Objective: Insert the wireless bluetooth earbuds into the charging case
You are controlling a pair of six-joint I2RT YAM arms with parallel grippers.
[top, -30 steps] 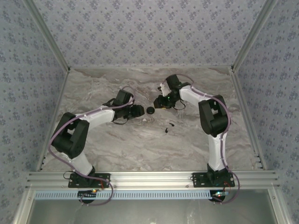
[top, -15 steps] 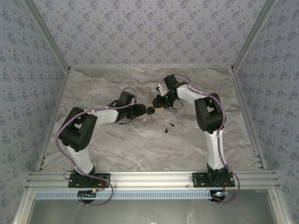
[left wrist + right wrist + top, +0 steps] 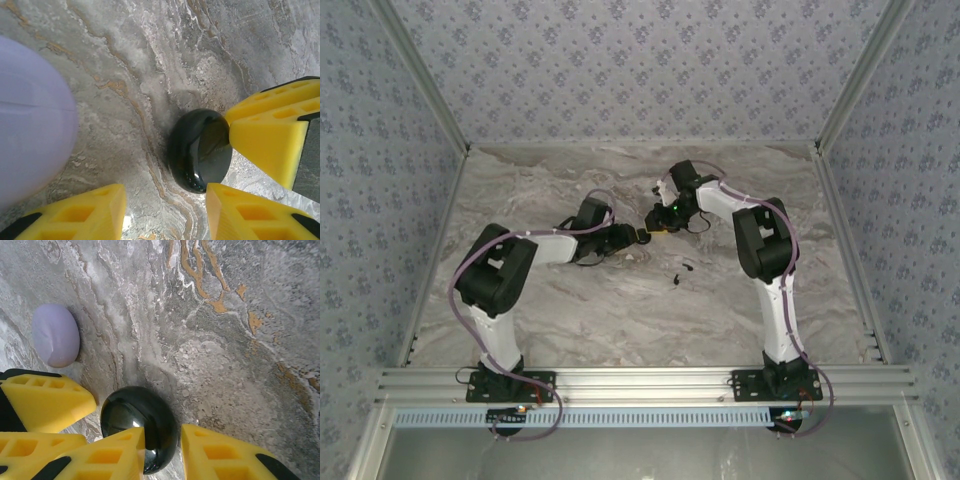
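The charging case is a glossy black round puck, lid shut, lying on the marble. My left gripper is open, and the case sits just past its right fingertip, not between the fingers. My right gripper is open with a narrow gap. Its left finger lies over the case and its right finger stands beside the case's rim. In the top view both grippers meet at mid-table, left and right. The two tiny black earbuds lie loose nearer the front.
A pale lilac rounded shape rests on the marble beside the case, and it also looms blurred at the left of the left wrist view. Patterned walls enclose the table on three sides.
The left arm has reached further right and the right gripper has come down-left. Both sets of fingers now crowd the case. The earbuds have not moved.
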